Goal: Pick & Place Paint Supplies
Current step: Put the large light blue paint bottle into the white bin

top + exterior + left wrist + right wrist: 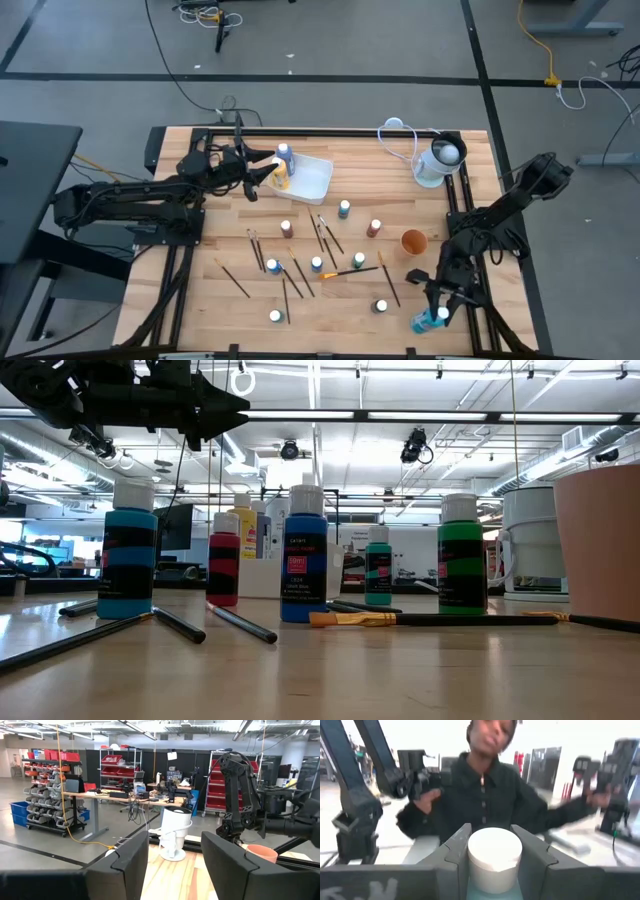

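My right gripper is at the table's near right corner, shut on a teal bottle with a white cap. My left gripper hangs open at the left end of a white tray; nothing is between its fingers. A blue bottle and a yellow bottle are in the tray. Several more small bottles stand on the table's middle. Thin dark brushes and one orange-bristled brush lie flat among them. My right gripper pinches the teal bottle's white cap between its two fingers, one on each opposite side. The fingers come in about level, pointing toward the table's near edge. The bottle is tilted in the hold, its base toward the near left; I cannot tell whether it is on the table.
An orange cup stands right of the bottles. A white round container with a cable is at the far right. A person stands beyond the near edge. Bare wood lies along the table's near left.
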